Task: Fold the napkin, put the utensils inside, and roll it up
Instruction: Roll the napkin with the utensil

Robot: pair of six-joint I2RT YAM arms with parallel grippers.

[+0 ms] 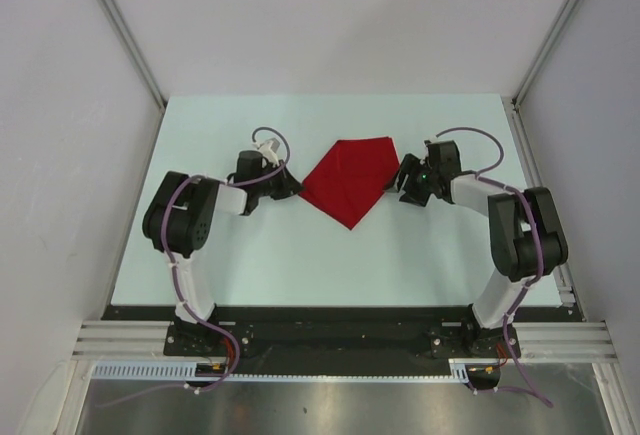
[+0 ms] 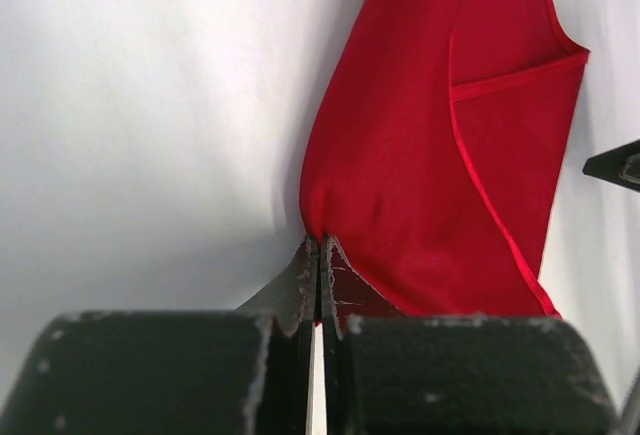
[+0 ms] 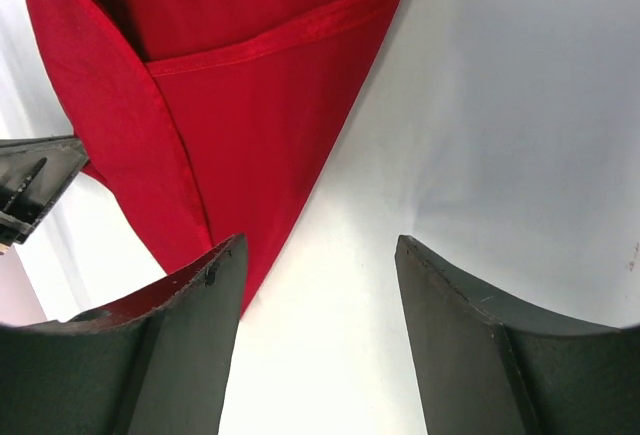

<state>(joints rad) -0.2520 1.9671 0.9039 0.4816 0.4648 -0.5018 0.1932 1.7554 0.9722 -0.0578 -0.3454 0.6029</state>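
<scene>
On the table (image 1: 250, 255), left fingers (image 2: 298, 283) pinch the napkin (image 1: 347, 181); right fingers (image 3: 455, 305) spread alongside.

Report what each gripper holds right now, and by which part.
The left gripper is shut on the left corner of the bright red thin cloth napkin. The right gripper stands open at its right corner, holding nothing.

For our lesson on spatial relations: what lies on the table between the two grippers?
The red napkin lies between the left gripper and the right gripper, seen in the top view.
</scene>
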